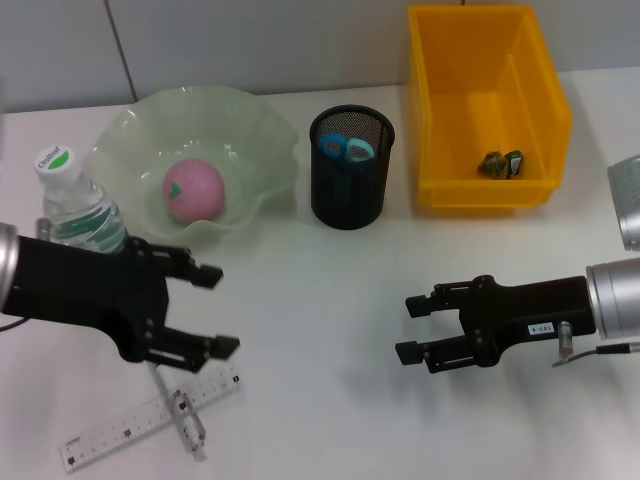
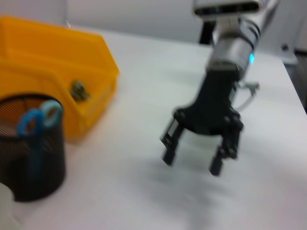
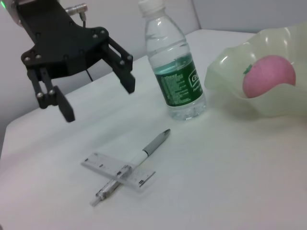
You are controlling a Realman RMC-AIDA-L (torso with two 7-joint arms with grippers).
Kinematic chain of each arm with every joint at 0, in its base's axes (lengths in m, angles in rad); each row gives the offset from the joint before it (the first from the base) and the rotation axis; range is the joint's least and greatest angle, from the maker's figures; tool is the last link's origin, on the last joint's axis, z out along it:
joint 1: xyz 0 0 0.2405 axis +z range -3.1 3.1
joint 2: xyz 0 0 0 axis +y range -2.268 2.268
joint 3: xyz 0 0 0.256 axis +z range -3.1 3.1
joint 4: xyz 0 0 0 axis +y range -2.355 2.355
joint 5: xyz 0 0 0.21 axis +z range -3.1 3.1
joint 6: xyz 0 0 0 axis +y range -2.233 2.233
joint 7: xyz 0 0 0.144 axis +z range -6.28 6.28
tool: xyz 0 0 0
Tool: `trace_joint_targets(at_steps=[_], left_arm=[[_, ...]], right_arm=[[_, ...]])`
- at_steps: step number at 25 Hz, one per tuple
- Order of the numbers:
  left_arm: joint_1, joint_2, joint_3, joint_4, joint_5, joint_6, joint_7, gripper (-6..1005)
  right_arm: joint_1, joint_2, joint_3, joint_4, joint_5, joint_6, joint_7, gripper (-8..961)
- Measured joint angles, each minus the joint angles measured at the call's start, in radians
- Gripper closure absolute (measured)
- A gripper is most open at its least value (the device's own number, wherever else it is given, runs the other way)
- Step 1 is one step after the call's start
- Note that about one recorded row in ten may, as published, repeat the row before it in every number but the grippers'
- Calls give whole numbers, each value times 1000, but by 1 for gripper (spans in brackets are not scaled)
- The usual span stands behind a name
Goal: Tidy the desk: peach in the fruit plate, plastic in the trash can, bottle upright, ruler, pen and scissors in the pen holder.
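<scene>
Peach (image 1: 193, 190): pink, with a green spot. Fruit plate (image 1: 265, 140): pale translucent green. Bottle (image 3: 173, 67): clear, white cap, green label with white lettering. Pen holder (image 1: 351, 195): black mesh. Scissors (image 1: 345, 148): blue handles. Bin (image 1: 470, 190): yellow. Ruler (image 1: 120, 430): clear with black graduations. Pen (image 3: 139, 160): grey and white. Left gripper (image 1: 215, 310), right gripper (image 1: 412, 327): black fingers.

- My left gripper (image 1: 213, 310) hangs well above the near left of the desk, its jaws spread wide and holding nothing.
- My left arm reaches in from the left edge, black wrist housing behind the fingers (image 3: 65, 109).
- My right gripper (image 1: 412, 327) hovers over the near right of the desk, jaws parted and empty.
- My right forearm comes in from the right edge, silver cuff behind the black gripper body, fingers pointing toward the left gripper.
</scene>
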Motion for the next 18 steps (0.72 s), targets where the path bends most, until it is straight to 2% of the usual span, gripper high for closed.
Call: trace_joint_targets(at_steps=[3,7,18], left_arm=[[-51,-3,58,19,83,19,-95,187],[-74,-5,95,13,119,3,-133,187],[-76,-7,239,4,148,-118,-220,187]], right_arm=[[16,-7,-1,0,-17,0,0,196],[40,-13,-3,-2,-42,1,3,196],[52,-14,0,-16,-44,10,-6,196]])
